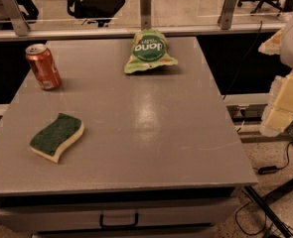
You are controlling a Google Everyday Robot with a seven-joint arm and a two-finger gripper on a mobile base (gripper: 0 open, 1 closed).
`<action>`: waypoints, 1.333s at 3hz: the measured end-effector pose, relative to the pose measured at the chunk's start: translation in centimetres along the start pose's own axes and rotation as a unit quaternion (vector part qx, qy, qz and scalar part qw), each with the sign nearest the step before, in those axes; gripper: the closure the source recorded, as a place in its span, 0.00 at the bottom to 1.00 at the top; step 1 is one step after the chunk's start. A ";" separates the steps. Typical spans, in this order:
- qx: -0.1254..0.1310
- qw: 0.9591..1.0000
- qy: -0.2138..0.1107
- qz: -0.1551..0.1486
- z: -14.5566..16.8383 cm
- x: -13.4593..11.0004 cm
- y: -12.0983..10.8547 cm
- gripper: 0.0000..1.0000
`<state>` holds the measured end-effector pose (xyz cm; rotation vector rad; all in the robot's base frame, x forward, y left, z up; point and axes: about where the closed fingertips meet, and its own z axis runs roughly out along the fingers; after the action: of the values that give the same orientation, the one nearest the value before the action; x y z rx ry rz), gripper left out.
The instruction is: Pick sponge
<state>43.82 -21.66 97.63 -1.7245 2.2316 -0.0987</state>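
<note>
The sponge (56,137) lies flat on the grey table (151,133) near its front left. It has a dark green scouring top over pale yellow foam and a wavy edge. My gripper (283,103) is at the far right edge of the view, beyond the table's right side and well away from the sponge. Its pale yellow blocky fingers (290,94) hang there with nothing seen in them.
An orange soda can (43,66) stands upright at the back left of the table. A green printed snack bag (149,51) lies at the back centre. A glass rail with metal posts (145,8) runs behind the table. Cables (280,167) lie on the floor at right.
</note>
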 end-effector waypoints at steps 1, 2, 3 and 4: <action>0.000 1.000 0.000 0.000 0.0 0.0 0.0 0.00; -0.001 1.000 -0.014 -0.027 0.2 -2.5 0.3 0.00; -0.011 0.997 -0.036 -0.065 1.2 -6.6 0.9 0.00; -0.030 0.993 -0.061 -0.098 2.9 -10.8 1.5 0.00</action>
<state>45.67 -10.55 96.78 -1.9243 1.9946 0.0301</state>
